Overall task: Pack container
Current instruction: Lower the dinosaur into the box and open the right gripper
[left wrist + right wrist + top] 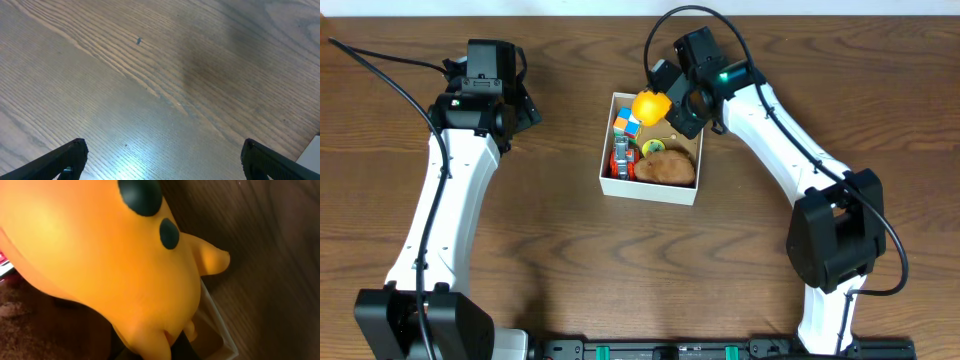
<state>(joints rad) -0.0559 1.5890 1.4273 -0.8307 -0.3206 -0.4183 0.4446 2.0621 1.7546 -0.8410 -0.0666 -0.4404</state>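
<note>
The container point(607, 178) is a square white box with a tan inside, at the table's middle. It holds a multicoloured cube point(626, 123), a red toy point(621, 160) and a brown plush point(666, 167). My right gripper point(665, 112) is shut on an orange-yellow toy point(650, 105) and holds it over the box's far edge. In the right wrist view the toy point(100, 255) fills the frame, with the box's white wall point(217, 315) below it. My left gripper point(160, 160) is open and empty over bare table, well left of the box.
The dark wooden table point(550, 250) lies all round the box. A white corner point(312, 150) shows at the right edge of the left wrist view. The left arm point(450, 190) lies along the left side, the right arm point(790, 150) along the right.
</note>
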